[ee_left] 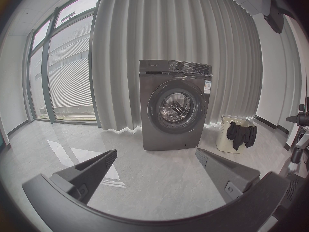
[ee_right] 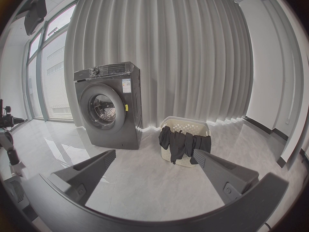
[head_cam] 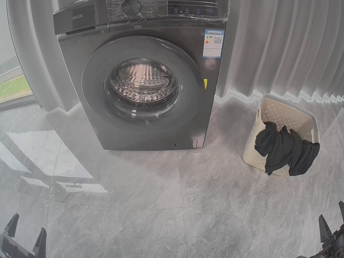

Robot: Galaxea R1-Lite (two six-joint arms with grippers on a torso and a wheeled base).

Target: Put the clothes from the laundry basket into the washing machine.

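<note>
- Hanging over the front rim of the laundry basket (head_cam: 286,117), the dark clothes (head_cam: 286,151) are draping down its outer wall.
- The basket is standing on the floor (head_cam: 143,190), near the washing machine (head_cam: 143,90), on the robot's right.
- The machine's round door is sitting shut.
- The left gripper (head_cam: 28,223) is hovering low, fingers spread wide, gripping nothing.
- The right gripper (head_cam: 330,209) is likewise gaping empty, apart from the basket.
</note>
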